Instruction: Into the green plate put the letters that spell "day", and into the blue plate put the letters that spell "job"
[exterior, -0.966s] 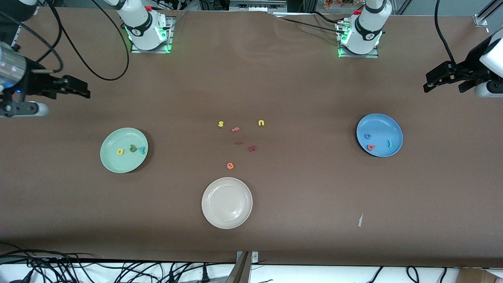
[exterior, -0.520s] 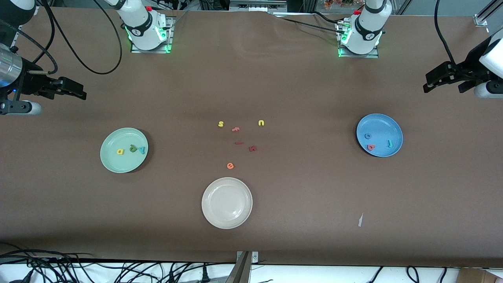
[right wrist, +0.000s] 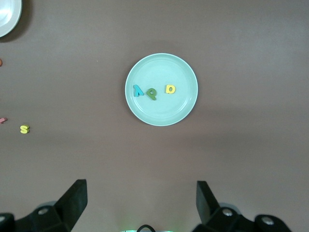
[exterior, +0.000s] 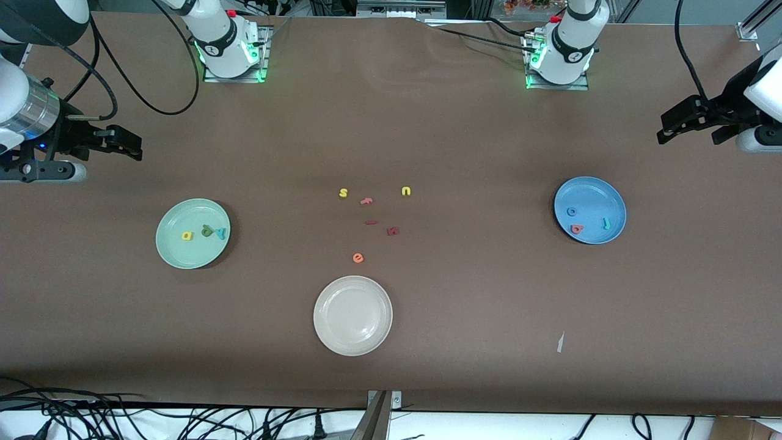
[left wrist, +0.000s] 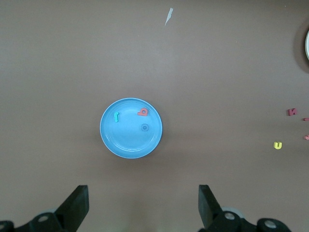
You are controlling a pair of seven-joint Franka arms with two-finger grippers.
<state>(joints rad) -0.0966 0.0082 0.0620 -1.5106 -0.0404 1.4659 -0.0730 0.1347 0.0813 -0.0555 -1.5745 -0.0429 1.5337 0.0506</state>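
Nearest the front camera we see the cream-white plate (exterior: 352, 315), smooth, round and bare. Farther up lies the green plate (exterior: 173, 250), glossy pale mint, toward the right arm's end of the table; in it sit the yellow "a" (exterior: 187, 235), the dark green "d" (exterior: 207, 231) and the teal "y" (exterior: 220, 232), small matte foam shapes in a row. Toward the left arm's end, the blue plate (exterior: 595, 193) holds the salmon-red "b" (exterior: 577, 229), the teal "j" (exterior: 605, 223) and the blue "o" (exterior: 572, 211). We judge both words placed and nothing left to move. Between the plates, loose on the brown table (exterior: 464, 318), rest the orange "e" (exterior: 358, 258), some dark red letters (exterior: 393, 231), the yellow "s" (exterior: 343, 193) and "u" (exterior: 406, 191). Both arms wait: the right gripper (exterior: 131, 146) hovers over bare table above the green plate, fingers spread and empty; the left gripper (exterior: 672, 125) hangs likewise above the blue plate, released
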